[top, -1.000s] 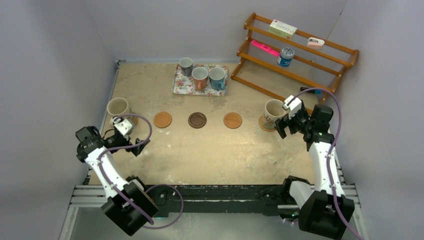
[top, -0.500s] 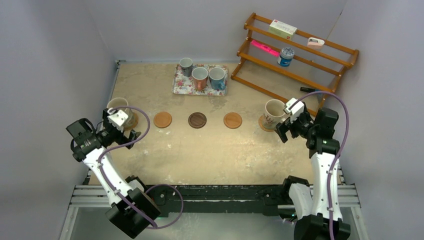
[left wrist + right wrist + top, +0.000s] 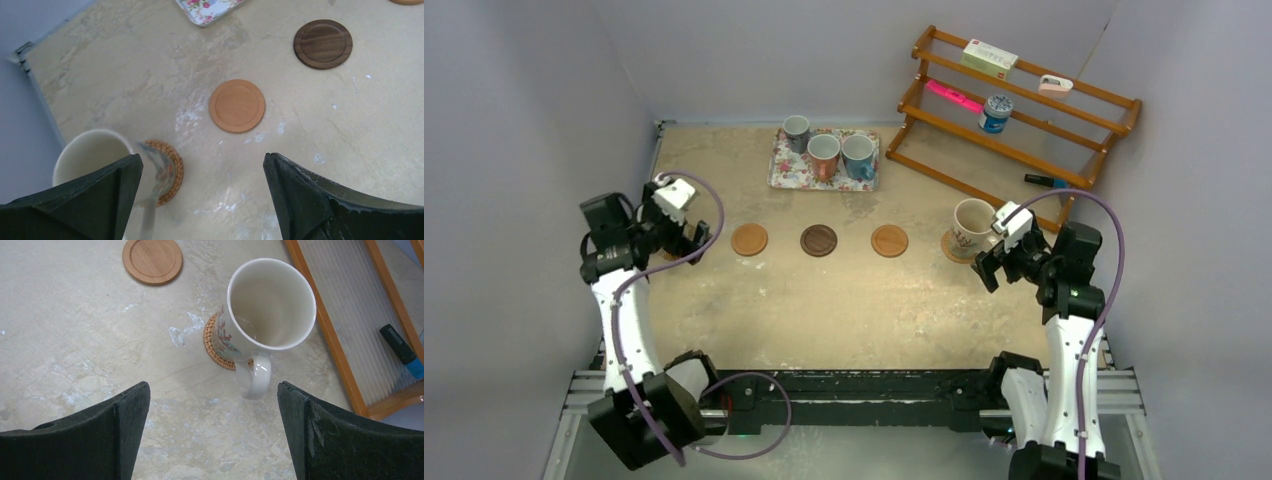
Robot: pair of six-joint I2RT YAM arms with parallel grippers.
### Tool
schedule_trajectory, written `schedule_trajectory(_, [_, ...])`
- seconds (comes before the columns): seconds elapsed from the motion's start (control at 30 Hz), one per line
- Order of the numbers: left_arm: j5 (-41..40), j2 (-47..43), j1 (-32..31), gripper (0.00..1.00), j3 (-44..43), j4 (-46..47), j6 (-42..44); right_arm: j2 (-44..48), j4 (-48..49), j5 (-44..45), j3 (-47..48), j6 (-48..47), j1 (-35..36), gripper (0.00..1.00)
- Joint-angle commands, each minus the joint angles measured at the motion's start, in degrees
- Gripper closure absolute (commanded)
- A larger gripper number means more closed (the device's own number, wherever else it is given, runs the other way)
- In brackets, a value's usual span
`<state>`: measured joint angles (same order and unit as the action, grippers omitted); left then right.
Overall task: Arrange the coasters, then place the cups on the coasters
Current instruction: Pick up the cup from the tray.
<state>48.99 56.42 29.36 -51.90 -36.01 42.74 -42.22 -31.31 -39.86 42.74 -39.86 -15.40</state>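
Observation:
Three coasters lie in a row: orange (image 3: 749, 239), dark brown (image 3: 818, 240), orange (image 3: 889, 240). A cream mug (image 3: 90, 155) stands on a woven coaster (image 3: 169, 170) at the far left. My left gripper (image 3: 202, 162) hovers open just right of this mug, and my left arm hides the mug in the top view. At the right, a second cream mug (image 3: 270, 305) sits on a woven coaster (image 3: 214, 347), handle towards my open, empty right gripper (image 3: 214, 387). Grey (image 3: 796, 128), reddish (image 3: 823, 152) and blue (image 3: 858, 152) cups stand on the tray.
The floral tray (image 3: 782, 172) lies at the back centre. A wooden rack (image 3: 1024, 110) stands at the back right with a tin (image 3: 996, 112) and small items. A blue marker (image 3: 400, 350) lies by the rack's foot, close to the right mug.
My left arm has swung back and up from the near left, and now hangs over the left mug. My right gripper has backed a little away from the right mug.

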Motion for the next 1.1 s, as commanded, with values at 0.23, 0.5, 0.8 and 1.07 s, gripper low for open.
schedule_trajectory(0.23, [-24.28,14.1,-24.85,0.0,-8.29,11.73,-14.31,2.3,-4.12,0.7,3.06,0.92,-0.16,0.01])
schedule_trajectory(0.5, [-34.19,22.88,-37.82,0.0,-13.46,21.63,-22.94,2.01,-4.42,-4.09,0.9,-0.92,-0.18,0.01])
schedule_trajectory(0.8, [-41.92,35.95,-45.63,0.0,-21.95,27.45,-34.98,-0.61,-4.1,-4.1,0.61,-1.16,-0.18,0.01])
schedule_trajectory(1.07, [-44.91,48.27,-50.83,0.0,-31.86,28.56,-38.9,1.84,-2.73,-3.74,-1.57,-0.77,-0.16,0.01])
